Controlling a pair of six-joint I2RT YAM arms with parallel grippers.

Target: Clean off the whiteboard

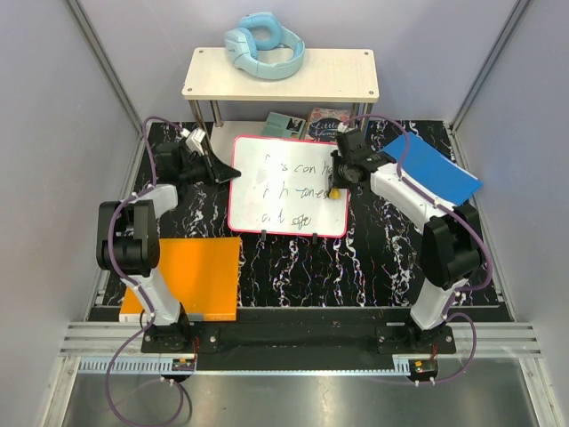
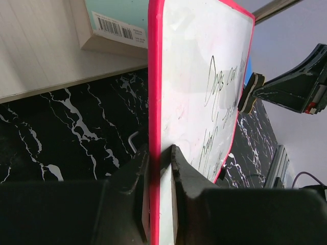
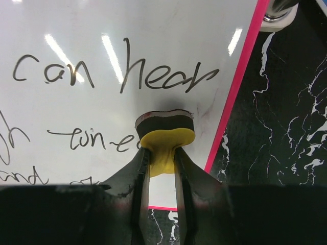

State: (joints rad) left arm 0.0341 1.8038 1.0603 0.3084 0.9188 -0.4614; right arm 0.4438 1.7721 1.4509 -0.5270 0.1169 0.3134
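Observation:
The whiteboard, white with a pink-red rim, is propped up on the black marbled table with dark handwriting on it. My left gripper is shut on its left edge; in the left wrist view the rim runs straight between the jaws of the left gripper. My right gripper is shut on a yellow eraser whose dark felt faces the board near its right rim, just under the word "hear". The eraser also shows from the left wrist, against the board face.
A pale wooden shelf with a light-blue neck pillow stands at the back, with books under it. An orange sheet lies front left. A blue sheet lies at the right.

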